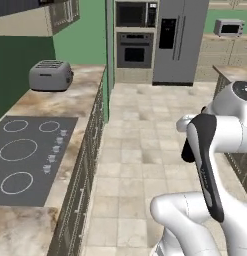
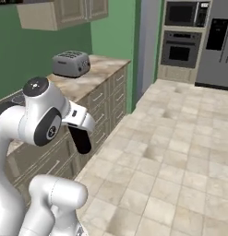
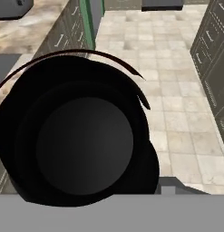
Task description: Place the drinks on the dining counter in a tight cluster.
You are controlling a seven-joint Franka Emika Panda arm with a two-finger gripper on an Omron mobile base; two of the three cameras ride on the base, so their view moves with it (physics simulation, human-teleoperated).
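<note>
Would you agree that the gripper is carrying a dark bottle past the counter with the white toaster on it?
Not quite: the toaster is grey, not white, as the left base view shows. The gripper does carry a dark bottle past that counter.

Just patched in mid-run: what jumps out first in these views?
In the hand view, a big round black bottle seen end-on blocks most of the picture, right at the gripper. In the base views the white arm is folded over a tiled floor aisle, carrying that dark thing below its wrist. A grey toaster sits on the marbled counter to the left, beyond a black cooktop.
</note>
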